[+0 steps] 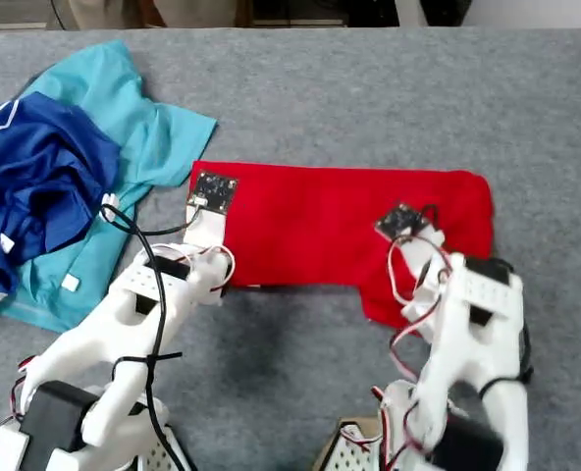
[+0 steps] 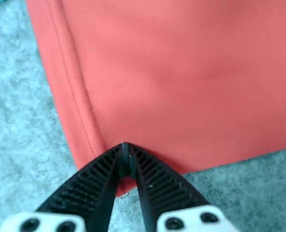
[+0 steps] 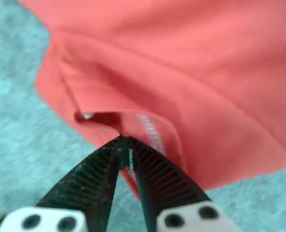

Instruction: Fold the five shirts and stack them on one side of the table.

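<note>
high view: both jaws pinch red shirt [image 1: 315, 224] edge; table [image 1: 369, 98] beyond.

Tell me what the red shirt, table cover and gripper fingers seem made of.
The red shirt: soft matte knit, likely cotton; stitched hem, gentle folds. The table cover: grey felt-like textile, fuzzy mottled nap. The left gripper fingers: black matte plastic, ridged inner faces, possibly printed.

Blue shirt [image 1: 35, 186], cut by the left edge, covers part of the teal shirt [image 1: 148, 128]; arms [image 1: 163, 285] hide the red shirt [image 1: 320, 226] at its near edge.
</note>
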Robot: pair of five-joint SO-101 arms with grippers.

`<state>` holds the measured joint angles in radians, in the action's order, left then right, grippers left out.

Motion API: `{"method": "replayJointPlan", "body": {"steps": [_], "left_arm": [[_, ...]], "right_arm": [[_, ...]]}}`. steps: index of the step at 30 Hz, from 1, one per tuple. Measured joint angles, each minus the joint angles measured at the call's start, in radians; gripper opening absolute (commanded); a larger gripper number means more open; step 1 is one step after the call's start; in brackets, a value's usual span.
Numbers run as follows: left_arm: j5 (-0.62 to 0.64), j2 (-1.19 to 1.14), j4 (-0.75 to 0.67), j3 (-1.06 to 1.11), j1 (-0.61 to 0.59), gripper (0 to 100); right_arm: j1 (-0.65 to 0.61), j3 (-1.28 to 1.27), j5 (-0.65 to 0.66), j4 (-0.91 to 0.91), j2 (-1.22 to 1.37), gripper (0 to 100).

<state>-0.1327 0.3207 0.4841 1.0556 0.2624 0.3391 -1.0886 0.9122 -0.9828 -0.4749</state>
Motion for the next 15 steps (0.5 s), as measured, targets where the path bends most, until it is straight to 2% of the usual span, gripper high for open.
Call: {"method": "replayJointPlan", "body": {"steps": [7, 11, 15], "left_arm": [[0.006, 0.000, 0.000, 0.000, 0.000, 2], [0.008, 0.000, 0.000, 0.000, 0.000, 2], [0.008, 0.000, 0.000, 0.000, 0.000, 2]], "right_arm": [[0.000, -0.091, 0.072, -0.160, -0.342, 0.2], [-0.002, -0.092, 0.086, -0.175, -0.506, 0.4], [-0.002, -0.074, 0.069, -0.172, -0.554, 0.5]]}}
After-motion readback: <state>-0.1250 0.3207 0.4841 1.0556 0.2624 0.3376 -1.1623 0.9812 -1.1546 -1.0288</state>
